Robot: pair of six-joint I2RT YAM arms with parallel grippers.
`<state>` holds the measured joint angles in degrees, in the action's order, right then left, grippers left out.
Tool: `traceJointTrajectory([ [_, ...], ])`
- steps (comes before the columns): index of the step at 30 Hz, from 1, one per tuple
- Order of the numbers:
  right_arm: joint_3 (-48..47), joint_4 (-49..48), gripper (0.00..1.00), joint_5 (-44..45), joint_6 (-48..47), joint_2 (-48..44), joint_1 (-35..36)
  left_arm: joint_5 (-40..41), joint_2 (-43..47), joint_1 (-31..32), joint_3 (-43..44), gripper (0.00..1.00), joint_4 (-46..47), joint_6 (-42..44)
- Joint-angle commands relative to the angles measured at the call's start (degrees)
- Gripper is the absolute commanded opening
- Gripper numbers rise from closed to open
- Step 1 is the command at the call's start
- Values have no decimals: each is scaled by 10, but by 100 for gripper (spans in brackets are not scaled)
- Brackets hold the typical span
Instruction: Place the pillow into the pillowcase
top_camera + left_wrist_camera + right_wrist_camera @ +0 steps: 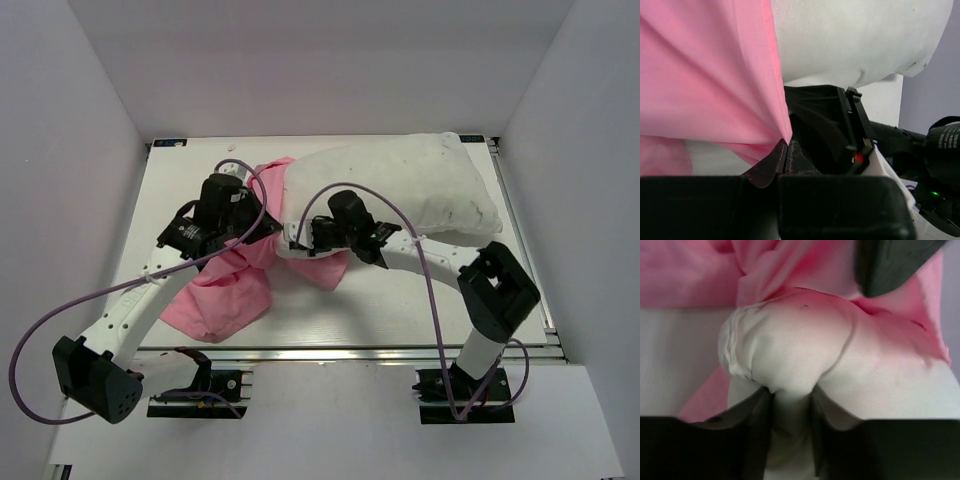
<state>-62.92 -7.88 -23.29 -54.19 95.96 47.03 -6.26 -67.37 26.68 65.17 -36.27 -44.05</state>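
Observation:
The white pillow (400, 185) lies across the back right of the table, its left end meeting the pink pillowcase (225, 290), which spreads crumpled to the front left. My left gripper (262, 225) is shut on an edge of the pillowcase (705, 65), the fabric pinched at the fingertips (785, 142) and hanging taut beside the pillow (855, 40). My right gripper (300, 238) is closing on the pillow's near left corner. In the right wrist view the pillow (790, 340) bulges out between the two fingers (760, 410), with pink pillowcase (775, 270) behind it.
White walls enclose the table (400, 320) on the left, back and right. The two wrists are close together at the pillow's left end; the right gripper's body (830, 130) shows in the left wrist view. Cables loop over both arms.

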Motion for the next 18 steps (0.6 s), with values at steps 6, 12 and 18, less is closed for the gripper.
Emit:
traceJointTrajectory([
  [6,-165,-50,0,150,149,99,-25,1,62,-1,-15,0,-10,-31],
  [12,-278,-19,0,199,220,157,-37,-16,90,-1,-36,0,-24,-44],
  [18,-314,12,0,191,316,179,-38,-24,70,0,9,0,-32,-42],
])
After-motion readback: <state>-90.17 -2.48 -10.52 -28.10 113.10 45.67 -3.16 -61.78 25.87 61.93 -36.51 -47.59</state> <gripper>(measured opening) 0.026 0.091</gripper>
